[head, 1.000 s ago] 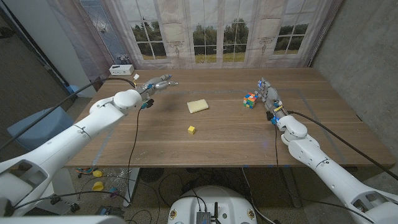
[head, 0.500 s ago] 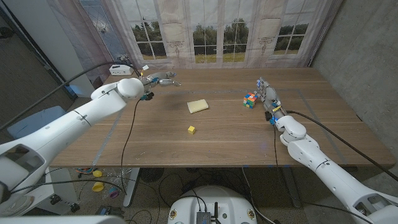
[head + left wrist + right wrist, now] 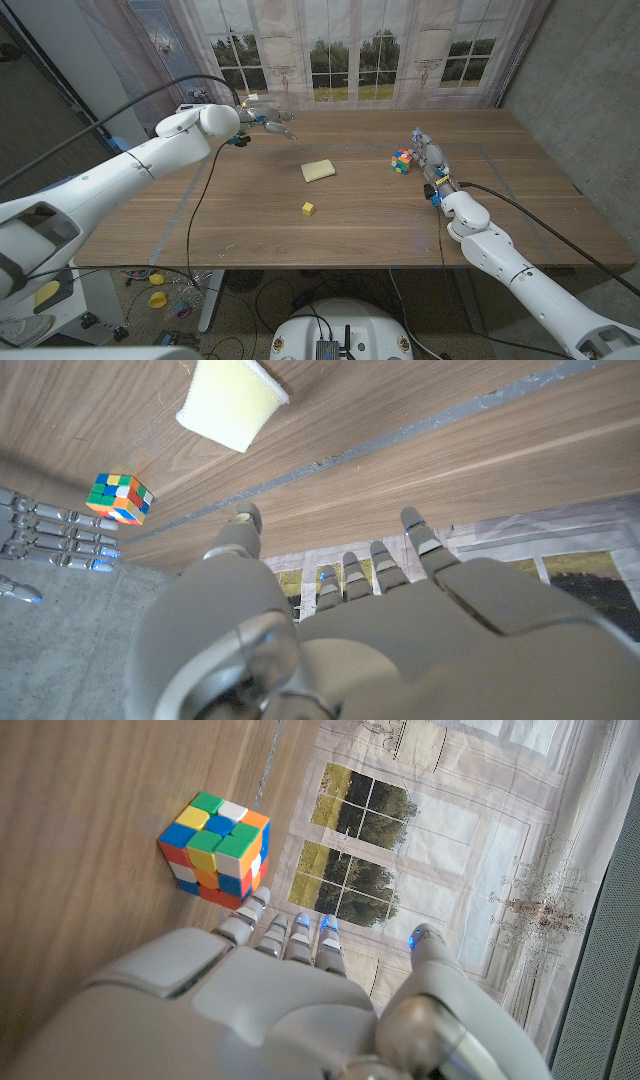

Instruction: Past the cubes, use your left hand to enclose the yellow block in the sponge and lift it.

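Nearest the robot, on the front half of the table (image 3: 330,235), sits the little yellow block (image 3: 308,208), alone on bare wood with nothing touching it. Just beyond it lies the pale yellow sponge (image 3: 318,171), flat on the boards, close to the block but apart from it. Off to the right at about the same depth is 1 multicoloured puzzle cube (image 3: 402,160), and the right hand (image 3: 430,156) waits right beside it, fingers held together and straight, holding nothing. Farthest back, near the table's far left corner, the left hand (image 3: 262,121) hovers with its fingers spread and nothing in them; the left wrist view looks over those fingers toward the sponge and the cube. So the step in hand looks like the reach, and nothing has been gripped yet. To do it well, the left hand should come down over the sponge with its fingers wide, take it by its edges, carry it over the block, and fold it around the block so the block cannot slip out on the lift. Squeeze too softly, or off-centre, and the block may drop free.
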